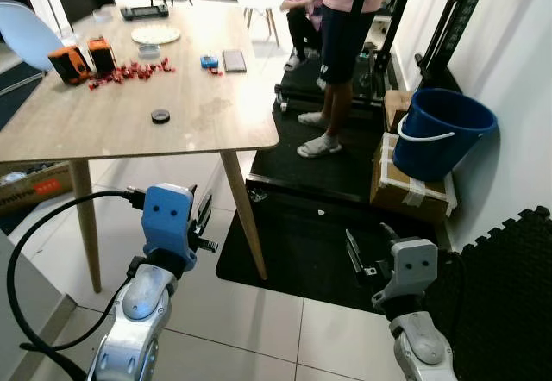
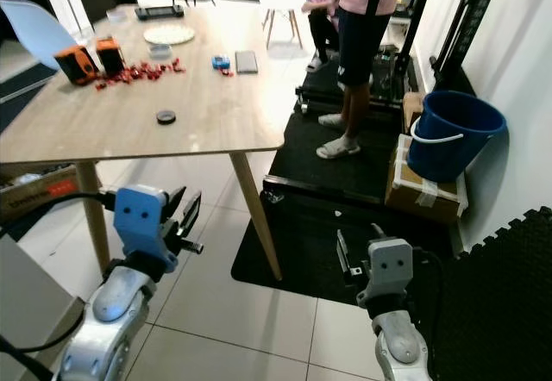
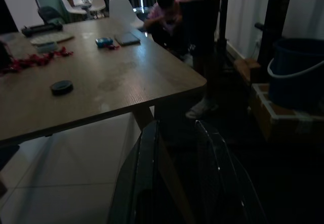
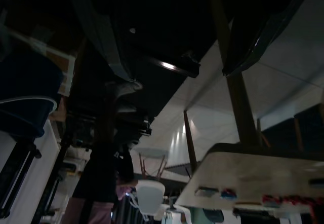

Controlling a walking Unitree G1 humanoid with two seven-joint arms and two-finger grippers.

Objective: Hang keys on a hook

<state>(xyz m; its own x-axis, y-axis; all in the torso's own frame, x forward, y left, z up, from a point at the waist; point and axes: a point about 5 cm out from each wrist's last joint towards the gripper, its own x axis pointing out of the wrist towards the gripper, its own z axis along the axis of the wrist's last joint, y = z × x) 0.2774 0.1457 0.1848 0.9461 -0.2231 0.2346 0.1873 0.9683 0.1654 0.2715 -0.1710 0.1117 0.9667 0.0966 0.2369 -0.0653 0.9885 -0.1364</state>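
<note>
Keys and hook are not being seen on the long pale wooden table (image 1: 129,118) or the black floor mat (image 1: 310,234). Left gripper (image 1: 203,217) and right gripper (image 1: 352,256), fingers apart and empty, are being held low; searching should come first.

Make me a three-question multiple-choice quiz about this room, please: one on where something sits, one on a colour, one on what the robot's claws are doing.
1. Where does the bucket stand?
A. on the wooden table
B. on a cardboard box by the wall
C. on a white chair

2. What colour is the bucket?
A. blue
B. red
C. green

3. What do the claws hold?
A. keys
B. a phone
C. nothing

Answers:
1 B, it rests on the cardboard box beside the wall.
2 A, its body is blue with a white handle.
3 C, the left claw and right claw hang open above the floor.
</note>
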